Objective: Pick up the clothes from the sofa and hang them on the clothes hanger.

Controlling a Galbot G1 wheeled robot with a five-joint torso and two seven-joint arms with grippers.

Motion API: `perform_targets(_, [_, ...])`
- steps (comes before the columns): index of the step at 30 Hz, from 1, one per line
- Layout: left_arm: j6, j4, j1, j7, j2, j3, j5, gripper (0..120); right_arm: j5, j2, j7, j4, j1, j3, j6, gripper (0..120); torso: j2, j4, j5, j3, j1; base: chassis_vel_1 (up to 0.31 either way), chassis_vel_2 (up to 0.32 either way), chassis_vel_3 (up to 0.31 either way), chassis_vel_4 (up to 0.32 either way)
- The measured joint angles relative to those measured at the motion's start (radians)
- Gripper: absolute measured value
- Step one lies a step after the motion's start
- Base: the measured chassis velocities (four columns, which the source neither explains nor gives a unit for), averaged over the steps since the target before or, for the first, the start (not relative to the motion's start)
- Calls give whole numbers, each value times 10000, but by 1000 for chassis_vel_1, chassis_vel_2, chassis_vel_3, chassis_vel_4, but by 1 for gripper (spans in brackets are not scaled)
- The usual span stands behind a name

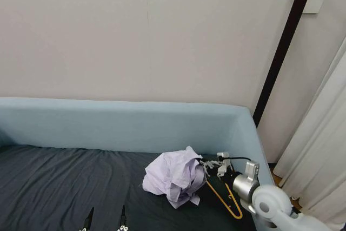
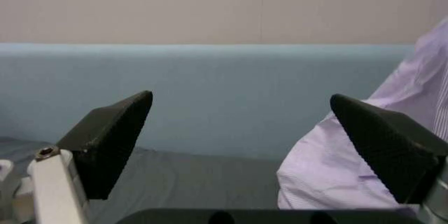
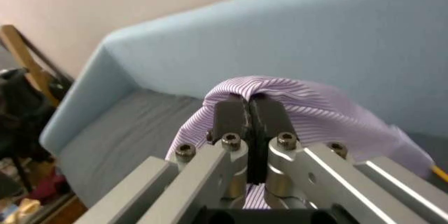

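Nearest, the left pincer (image 1: 106, 220) hovers over the dark sofa seat (image 1: 54, 182), its fingers apart. Farther on, at the seat's right end, the right pincer (image 1: 205, 167) is clamped on the bunched lilac shirt (image 1: 175, 179). The right wrist view shows its pads (image 3: 231, 116) pinching a striped fold. An orange hanger (image 1: 235, 215) sits just beside the shirt, below the blue backrest (image 1: 119, 125).

Fingers of left hand (image 2: 240, 98) spread wide apart; lilac striped shirt (image 2: 329, 166) beside one finger; blue sofa back (image 2: 210, 77) behind
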Motion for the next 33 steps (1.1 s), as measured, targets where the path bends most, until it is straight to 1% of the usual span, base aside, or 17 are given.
perform_targets(3, [0, -62, -20, 7, 44, -5, -8, 100, 948, -274, 554, 825, 539, 241, -80, 0, 0, -1, 0, 0, 0, 0, 0, 0, 0])
perform_targets(4, [0, -62, -20, 7, 44, -5, -8, 100, 948, -274, 554, 825, 539, 241, -80, 0, 0, -1, 0, 0, 0, 0, 0, 0, 0])
perform_targets(8, [1, -115, -44, 34, 117, 3, -10, 100, 2320, -494, 1670, 1764, 1671, 472, -41, 0, 0, 1, -2, 0, 0, 0, 0, 0, 0])
perform_targets(9, [1, -115, -44, 34, 117, 3, -10, 100, 2320, -494, 1670, 1764, 1671, 472, -41, 0, 0, 1, -2, 0, 0, 0, 0, 0, 0])
perform_targets(13, [9, -142, -79, 35, 193, -27, -73, 100, 3913, -762, 2826, 2796, 2572, 804, 59, 0, 0, 2, -2, 0, 1, 0, 0, 0, 0])
perform_targets(16, [9, -141, -91, 32, 204, -48, -99, 100, 4288, -860, 3044, 3189, 2662, 914, 66, 0, 0, -1, -1, 0, 0, 0, 0, 0, 0])
perform_targets(19, [9, -140, -95, 27, 207, -79, -172, 100, 5165, -1047, 3673, 4154, 2781, 1156, 187, 0, 0, -1, -2, 0, 0, 0, 0, 0, 0])
perform_targets(23, [-11, -140, -77, 27, 193, -122, -221, 100, 5688, -1196, 3876, 4512, 2759, 1470, 263, 0, 0, 0, -3, 0, 0, 0, 0, 0, 0])
perform_targets(26, [-66, -135, -67, 26, 173, -170, -342, 100, 5727, -1226, 3865, 4579, 2617, 1526, 267, 0, 0, -1, -1, 0, 0, 0, 0, 0, 0])
perform_targets(29, [-128, -86, -43, 22, 151, -257, -568, 100, 5388, -855, 3864, 4530, 2242, 1187, 251, 0, 0, -1, -2, -1, 0, 0, 0, 0, 0])
perform_targets(30, [-128, -86, -43, 22, 151, -257, -568, 100, 5388, -855, 3864, 4530, 2242, 1187, 251, 0, 0, -1, -2, -1, 0, 0, 0, 0, 0])
perform_targets(31, [-144, -65, -28, 9, 148, -328, -658, 100, 4944, -372, 3881, 4281, 1984, 764, 191, 0, 1, -1, -3, -1, 0, 0, 0, 0, 0])
perform_targets(32, [-150, -60, -19, 5, 147, -360, -695, 100, 4737, -135, 3938, 4139, 1890, 563, 154, 0, 1, -1, -3, 0, 0, 0, 0, 0, 0])
perform_targets(33, [-156, -55, 1, -2, 128, -431, -773, 100, 4152, 501, 4101, 3690, 1713, -33, 88, 0, 0, 0, -1, 0, 0, 0, 0, 0, 0])
